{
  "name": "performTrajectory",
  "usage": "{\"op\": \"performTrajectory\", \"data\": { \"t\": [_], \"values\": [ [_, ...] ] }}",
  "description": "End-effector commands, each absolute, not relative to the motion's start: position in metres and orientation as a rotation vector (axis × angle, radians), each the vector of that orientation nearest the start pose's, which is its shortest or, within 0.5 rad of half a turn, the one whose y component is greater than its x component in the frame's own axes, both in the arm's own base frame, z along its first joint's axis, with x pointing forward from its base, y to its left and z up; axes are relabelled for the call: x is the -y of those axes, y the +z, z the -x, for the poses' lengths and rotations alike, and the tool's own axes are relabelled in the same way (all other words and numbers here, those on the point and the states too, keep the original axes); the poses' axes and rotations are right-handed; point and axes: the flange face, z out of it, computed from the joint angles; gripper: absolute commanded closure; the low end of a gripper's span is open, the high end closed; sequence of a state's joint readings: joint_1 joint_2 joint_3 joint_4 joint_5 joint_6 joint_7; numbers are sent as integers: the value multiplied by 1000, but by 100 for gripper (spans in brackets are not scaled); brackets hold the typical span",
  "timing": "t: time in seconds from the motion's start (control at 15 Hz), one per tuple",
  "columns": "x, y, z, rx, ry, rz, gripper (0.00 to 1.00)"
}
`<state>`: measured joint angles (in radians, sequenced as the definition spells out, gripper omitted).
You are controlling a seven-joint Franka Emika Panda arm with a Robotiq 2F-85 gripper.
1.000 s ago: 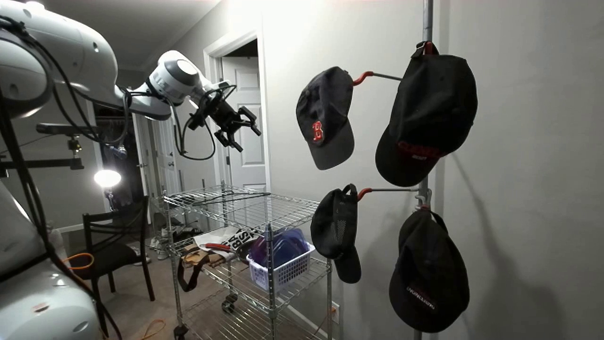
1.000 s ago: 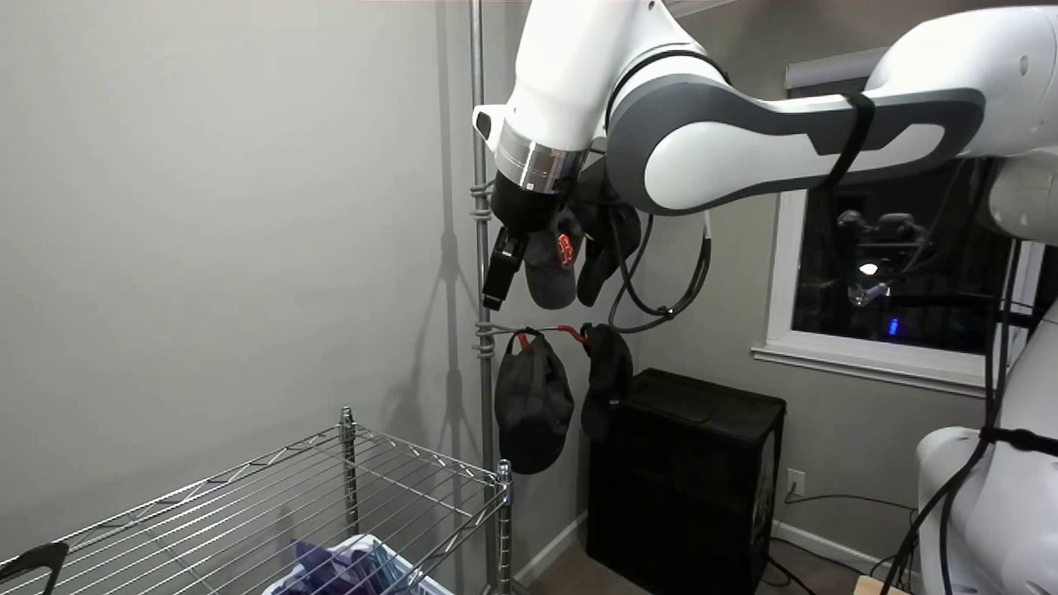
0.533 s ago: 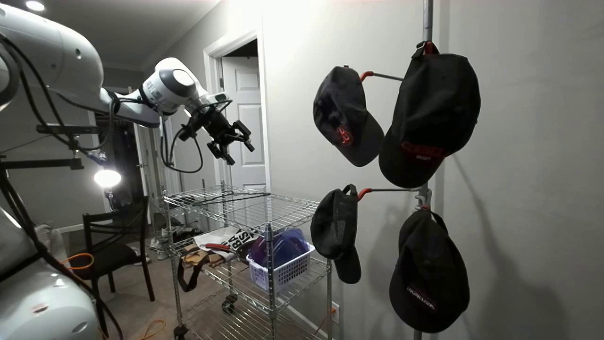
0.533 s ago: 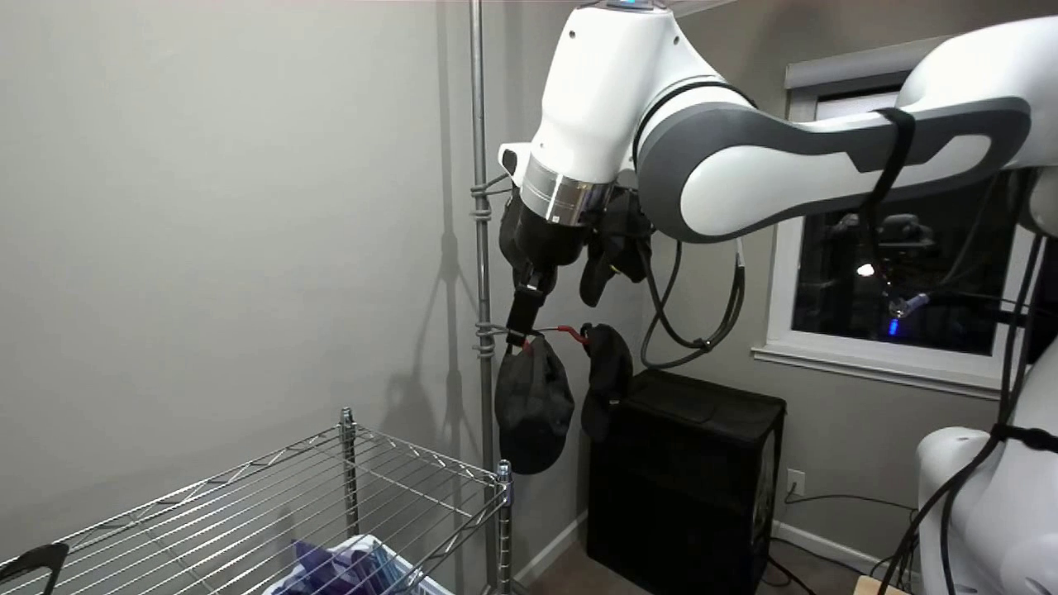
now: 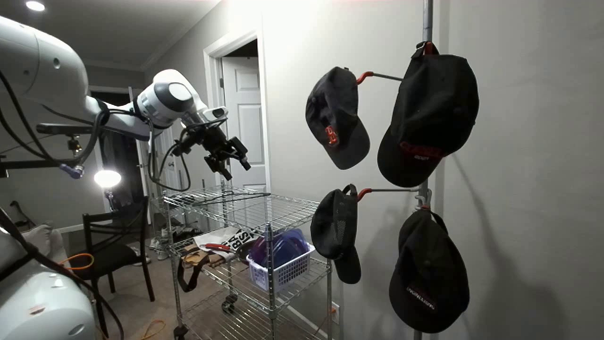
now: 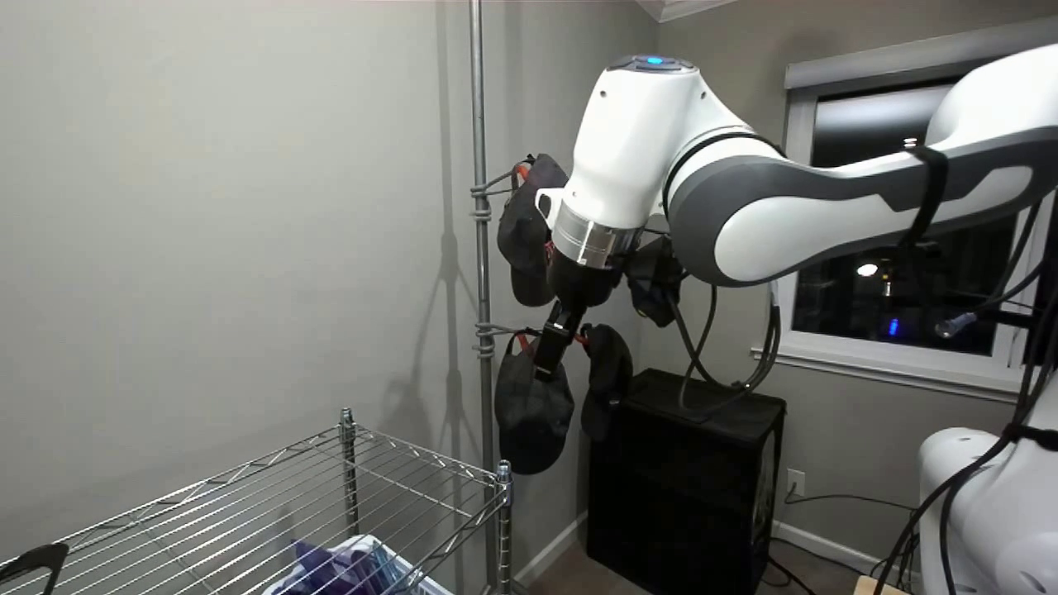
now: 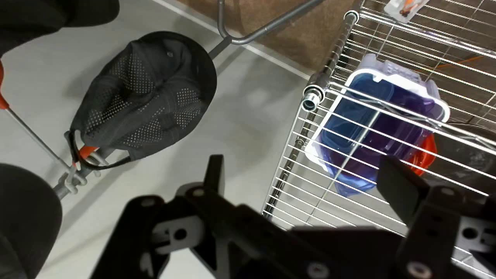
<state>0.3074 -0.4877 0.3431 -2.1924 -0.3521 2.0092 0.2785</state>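
Note:
My gripper [image 5: 237,170] stands open with nothing between its fingers, tilted downward above the wire rack. In the wrist view its finger pads [image 7: 215,174] are spread wide, with the rack beneath. Several dark caps hang from a pole with red-tipped hooks. The navy cap with a red B [image 5: 337,118] is on the upper hook, a large black cap [image 5: 429,118] beside it. Below hang a mesh-backed cap [image 7: 147,97] and a black cap with white lettering [image 5: 429,274]. In an exterior view the gripper [image 6: 545,372] overlaps a lower cap [image 6: 533,421]; the wrist view shows them apart.
The wire rack [image 5: 245,208] has a dark hanger-like item on its top shelf. A white basket [image 5: 283,274] with purple and blue contents sits on the shelf below. The pole [image 6: 479,99] stands by the wall. A black cabinet [image 6: 686,479] and a chair [image 5: 115,241] stand nearby.
The arm has moved downward and back away from the caps, gripper still open. The navy cap has swung on its hook, first one way and then partly back; the large black cap swayed slightly.

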Motion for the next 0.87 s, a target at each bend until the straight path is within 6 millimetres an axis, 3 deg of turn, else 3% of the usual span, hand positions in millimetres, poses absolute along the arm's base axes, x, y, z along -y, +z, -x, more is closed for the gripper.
{"op": "performTrajectory", "data": {
  "t": [0.0,0.8],
  "values": [
    [-266,581,-346,719,-784,3262,0],
    [-271,582,-348,767,-766,3283,0]
  ]
}}
